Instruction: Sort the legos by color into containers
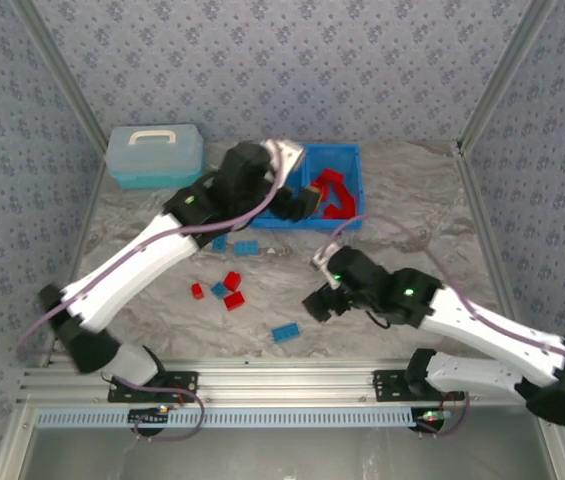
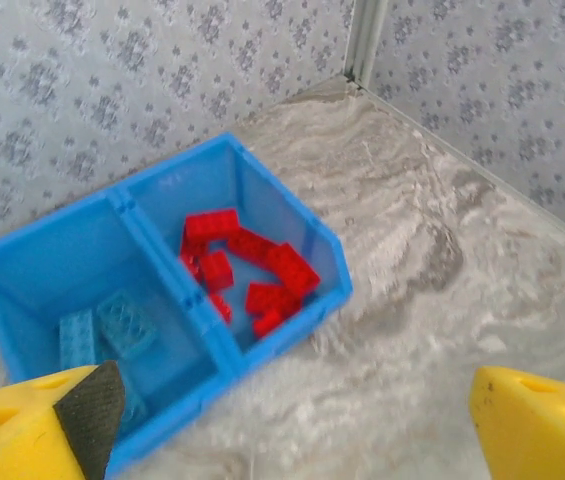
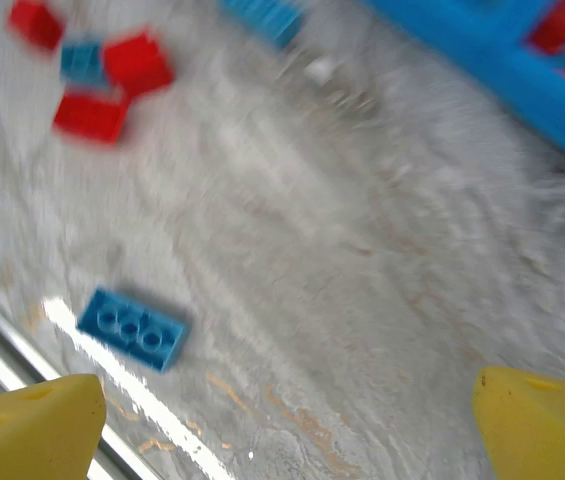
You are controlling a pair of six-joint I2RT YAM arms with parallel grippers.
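The bright blue bin (image 1: 347,155) stands at the back of the table. Its right compartment holds several red legos (image 2: 247,270); its left compartment holds a few blue legos (image 2: 92,335). My left gripper (image 1: 295,205) hovers over the bin's near edge, open and empty (image 2: 282,430). Loose on the table lie three red bricks (image 1: 233,291) with a blue one (image 1: 219,289) among them, two blue bricks (image 1: 247,247) nearer the bin, and one blue brick (image 1: 285,332) at the front. My right gripper (image 1: 319,302) is open and empty (image 3: 282,430), just right of that front blue brick (image 3: 132,328).
A pale blue lidded box (image 1: 154,155) with a white handle sits at the back left. Patterned walls and metal posts enclose the table. A metal rail (image 1: 282,378) runs along the near edge. Bare marbled table (image 1: 432,210) lies right of the bin.
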